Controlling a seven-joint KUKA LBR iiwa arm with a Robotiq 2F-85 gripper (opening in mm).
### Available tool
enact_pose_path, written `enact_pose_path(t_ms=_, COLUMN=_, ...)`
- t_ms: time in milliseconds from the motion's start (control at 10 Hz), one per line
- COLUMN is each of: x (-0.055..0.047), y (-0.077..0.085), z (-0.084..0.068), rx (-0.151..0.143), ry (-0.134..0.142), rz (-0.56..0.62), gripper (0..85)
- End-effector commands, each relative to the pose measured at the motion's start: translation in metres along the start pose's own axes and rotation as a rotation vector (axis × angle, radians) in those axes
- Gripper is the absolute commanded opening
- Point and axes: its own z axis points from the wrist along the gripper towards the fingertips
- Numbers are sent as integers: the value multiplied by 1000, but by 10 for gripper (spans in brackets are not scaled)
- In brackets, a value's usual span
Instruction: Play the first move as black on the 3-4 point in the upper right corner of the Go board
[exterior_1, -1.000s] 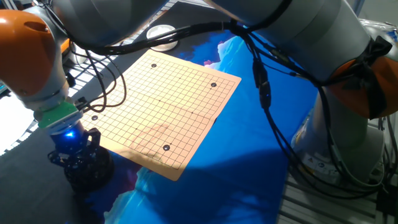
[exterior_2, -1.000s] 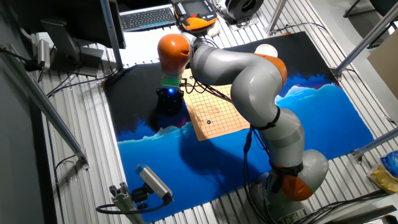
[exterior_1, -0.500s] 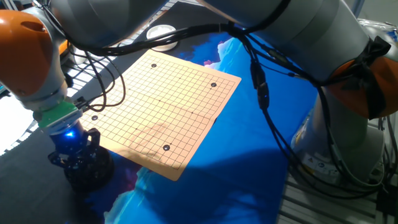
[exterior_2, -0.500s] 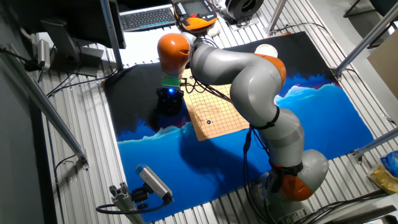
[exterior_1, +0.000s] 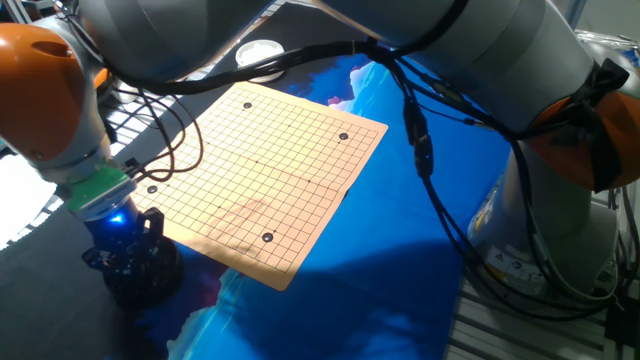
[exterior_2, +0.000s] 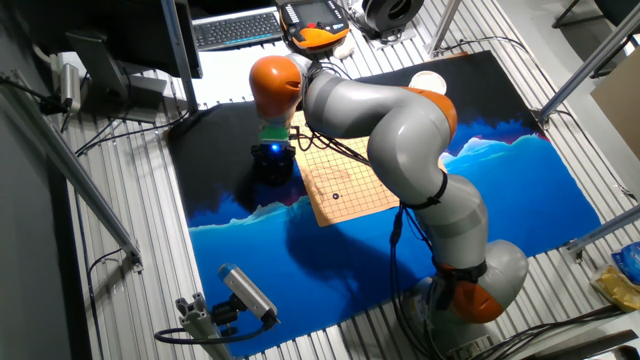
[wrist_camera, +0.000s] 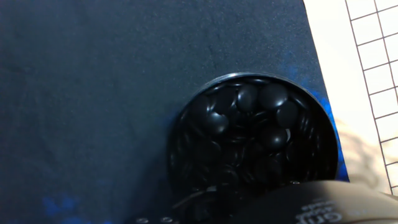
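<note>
Round black bowl of glossy black Go stones (wrist_camera: 252, 146) just left of the tan gridded Go board (exterior_1: 265, 175), its lower edge cut off, black gripper (exterior_1: 128, 262) over it, we cannot tell its jaw state

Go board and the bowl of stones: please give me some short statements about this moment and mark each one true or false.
1. The bowl is full of black stones. True.
2. The bowl stands in the middle of the Go board. False: it stands on the dark cloth beside the board's edge.
3. The gripper is above the bowl. True: the hand view looks straight down into it.
4. The board carries no marks on its grid. False: four dark marks show, one near each corner; whether they are stones cannot be told.
5. The board lies partly on a blue cloth. True.
</note>
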Motion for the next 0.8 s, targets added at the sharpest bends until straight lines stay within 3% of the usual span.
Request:
enact_pose_path(t_ms=0, x=2, y=0, z=1, rx=-3, ry=-2, rz=0, gripper=340)
enact_pose_path(t_ms=500, x=5, y=2, z=1, rx=-17, ry=3, rz=6, gripper=340)
enact_pose_path(t_ms=600, x=4, y=2, z=2, rx=-25, ry=4, rz=7, gripper=170)
enact_pose_path(t_ms=700, x=4, y=2, z=3, rx=-26, ry=0, rz=7, gripper=170)
